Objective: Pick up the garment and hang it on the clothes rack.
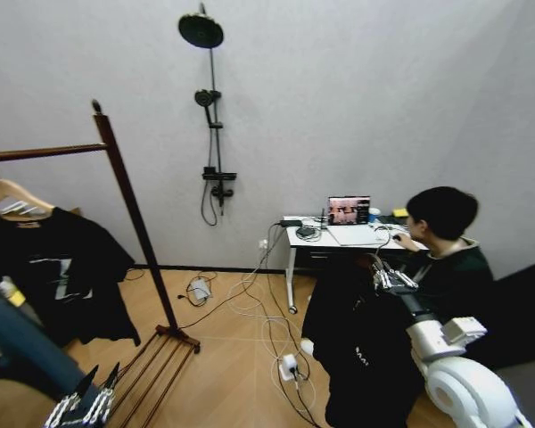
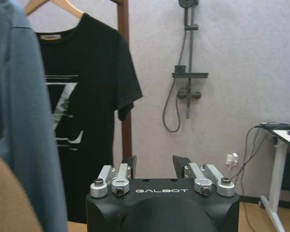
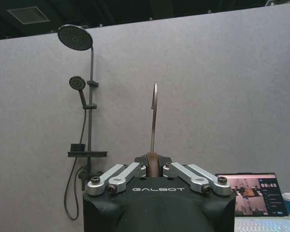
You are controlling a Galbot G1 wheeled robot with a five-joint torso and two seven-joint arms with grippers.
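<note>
**Garment held at right, rack at left**

Head view: the right gripper holds the garment up at the robot's right, the black cloth hanging below it toward the floor. The clothes rack stands at left with a black graphic shirt on its rod. The left gripper sits low beside the rack's base.

Left wrist view: the left gripper has fingers apart, nothing between them, facing the graphic shirt.

Right wrist view: the right gripper is clamped on the wooden hanger neck; the metal hook rises upright.
</note>
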